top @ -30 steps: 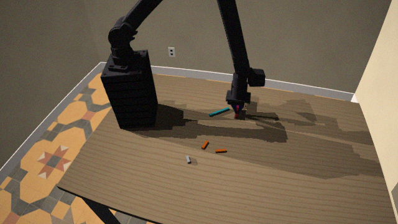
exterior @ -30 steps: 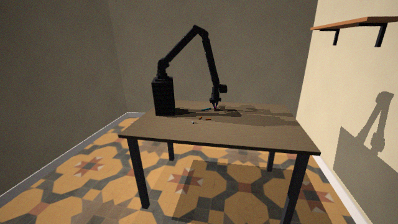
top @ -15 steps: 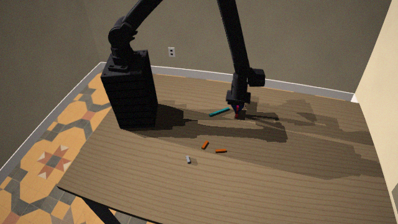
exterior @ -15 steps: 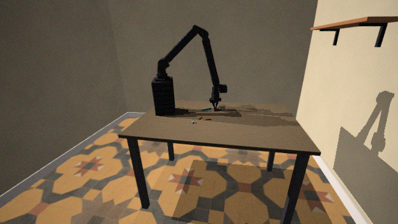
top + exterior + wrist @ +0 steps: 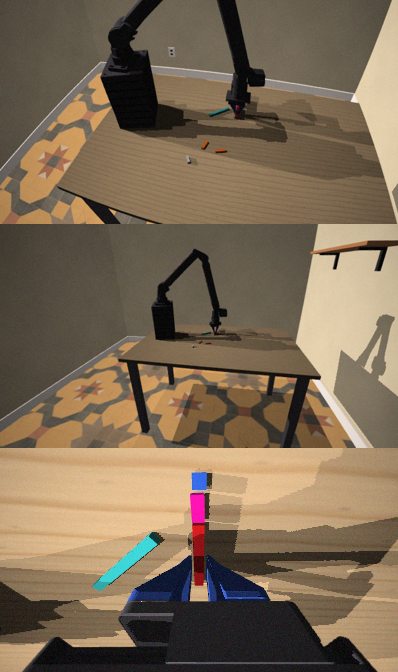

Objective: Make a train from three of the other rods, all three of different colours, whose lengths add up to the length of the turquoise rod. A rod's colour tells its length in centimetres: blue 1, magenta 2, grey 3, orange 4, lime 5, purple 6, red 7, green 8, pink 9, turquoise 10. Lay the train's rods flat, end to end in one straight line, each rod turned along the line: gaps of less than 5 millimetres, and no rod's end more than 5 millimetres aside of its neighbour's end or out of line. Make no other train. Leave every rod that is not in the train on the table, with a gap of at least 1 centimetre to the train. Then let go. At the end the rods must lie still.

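In the wrist view a blue rod [image 5: 199, 481], a magenta rod [image 5: 198, 508] and a red rod [image 5: 198, 553] lie flat, end to end, in one straight line away from me. A thin gap shows between blue and magenta. My gripper [image 5: 199, 560] stands low over the near end of the red rod. Its blue fingers are slightly open, one on each side of the rod, with narrow slits of table between. The turquoise rod [image 5: 128, 561] lies slanted to the left, apart from the line. In the top view the gripper [image 5: 237, 112] is right of the turquoise rod [image 5: 219, 112].
Two orange rods [image 5: 204, 144] [image 5: 221, 150] and a grey rod [image 5: 188, 159] lie apart near the table's middle, well away from the line. The arm's black base [image 5: 129, 90] stands at the back left. A wall borders the table on the right.
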Tool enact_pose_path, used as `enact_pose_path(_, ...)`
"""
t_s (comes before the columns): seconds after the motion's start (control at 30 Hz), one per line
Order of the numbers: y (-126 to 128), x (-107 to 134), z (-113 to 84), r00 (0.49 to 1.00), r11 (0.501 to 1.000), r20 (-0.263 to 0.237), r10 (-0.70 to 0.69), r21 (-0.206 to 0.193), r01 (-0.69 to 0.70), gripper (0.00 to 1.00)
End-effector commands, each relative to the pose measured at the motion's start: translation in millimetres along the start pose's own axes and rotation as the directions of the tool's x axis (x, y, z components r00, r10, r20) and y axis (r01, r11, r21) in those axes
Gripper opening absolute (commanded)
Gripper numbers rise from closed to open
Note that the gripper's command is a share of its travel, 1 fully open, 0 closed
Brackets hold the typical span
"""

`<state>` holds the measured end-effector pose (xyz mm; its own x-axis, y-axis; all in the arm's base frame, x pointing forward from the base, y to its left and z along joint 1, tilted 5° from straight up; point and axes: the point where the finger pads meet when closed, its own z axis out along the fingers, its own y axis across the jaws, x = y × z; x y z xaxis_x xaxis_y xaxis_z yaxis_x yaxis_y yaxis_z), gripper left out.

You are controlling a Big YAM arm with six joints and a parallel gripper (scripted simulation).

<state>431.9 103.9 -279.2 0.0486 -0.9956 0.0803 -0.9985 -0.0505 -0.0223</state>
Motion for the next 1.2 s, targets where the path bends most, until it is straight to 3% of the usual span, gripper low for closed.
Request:
enact_pose_path(0.0,-9,1,6.3,1.000,1.000,0.005,0.002,0.019,-0.002,0.20)
enact_pose_path(0.1,-9,1,6.3,1.000,1.000,0.005,0.002,0.019,-0.002,0.23)
enact_pose_path(0.57,-4,1,5.4,1.000,1.000,0.003,0.001,0.011,-0.002,0.23)
enact_pose_path(0.6,-1,1,2.4,1.000,1.000,0.002,0.001,0.007,-0.001,0.23)
enact_pose_path(0.63,-11,0,-15.1,1.000,1.000,0.007,0.003,0.028,-0.003,0.23)
enact_pose_path(0.93,-6,-6,-55.1,1.000,1.000,0.005,-0.001,0.020,0.001,0.23)
enact_pose_path(1.0,-6,-6,-55.1,1.000,1.000,0.005,-0.001,0.020,0.001,0.23)
enact_pose_path(1.03,-19,0,-62.8,1.000,0.999,0.009,0.014,0.037,-0.014,0.23)
enact_pose_path(1.07,-7,2,-65.5,1.000,1.000,0.005,0.014,0.018,-0.014,0.23)
enact_pose_path(1.17,-6,-4,-81.0,1.000,1.000,0.005,0.001,0.020,-0.002,0.23)
